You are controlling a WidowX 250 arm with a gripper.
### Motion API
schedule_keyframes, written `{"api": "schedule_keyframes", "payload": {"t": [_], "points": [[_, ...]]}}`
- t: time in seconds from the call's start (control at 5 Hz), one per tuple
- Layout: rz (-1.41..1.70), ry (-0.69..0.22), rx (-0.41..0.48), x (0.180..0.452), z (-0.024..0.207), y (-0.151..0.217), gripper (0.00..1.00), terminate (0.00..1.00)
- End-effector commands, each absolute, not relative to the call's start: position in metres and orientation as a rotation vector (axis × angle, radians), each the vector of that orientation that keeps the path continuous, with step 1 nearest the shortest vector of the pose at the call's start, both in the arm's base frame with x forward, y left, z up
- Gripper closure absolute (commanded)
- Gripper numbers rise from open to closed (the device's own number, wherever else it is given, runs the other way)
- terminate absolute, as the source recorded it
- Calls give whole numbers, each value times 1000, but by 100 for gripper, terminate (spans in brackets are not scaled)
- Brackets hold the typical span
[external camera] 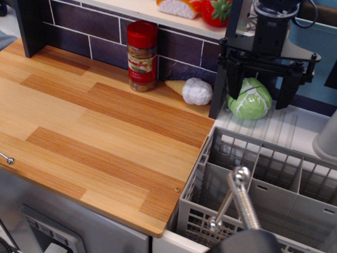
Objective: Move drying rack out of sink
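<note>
The grey lattice drying rack (274, 182) sits in the sink at the lower right, its inner dividers showing. It fills the basin, so only a strip of the sink's white rim (171, 243) shows. The chrome ball-tipped faucet (240, 197) rises in front of the rack. My black gripper (260, 99) hangs open at the upper right, behind the rack and above the white ribbed drainboard (295, 126). Its two fingers stand on either side of a green cabbage (250, 100); I cannot tell whether they touch it.
The striped wooden countertop (95, 121) stretches left of the sink. A red-capped spice jar (142, 55) and a white cone-shaped toy (192, 90) stand against the dark tile wall. A grey cup (327, 139) is at the right edge. Toy foods (216, 11) lie on the shelf above.
</note>
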State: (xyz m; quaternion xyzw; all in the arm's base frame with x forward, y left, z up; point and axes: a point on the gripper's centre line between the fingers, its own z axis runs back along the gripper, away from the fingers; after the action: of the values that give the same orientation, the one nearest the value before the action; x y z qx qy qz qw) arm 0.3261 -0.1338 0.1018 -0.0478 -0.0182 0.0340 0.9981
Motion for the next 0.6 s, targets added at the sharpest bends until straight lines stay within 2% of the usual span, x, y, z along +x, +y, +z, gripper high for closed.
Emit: {"api": "schedule_keyframes", "payload": {"t": [0.0, 0.4], "points": [[68, -36, -96, 326, 102, -134, 0, 0], [60, -6, -101, 317, 66, -146, 0, 0]]}}
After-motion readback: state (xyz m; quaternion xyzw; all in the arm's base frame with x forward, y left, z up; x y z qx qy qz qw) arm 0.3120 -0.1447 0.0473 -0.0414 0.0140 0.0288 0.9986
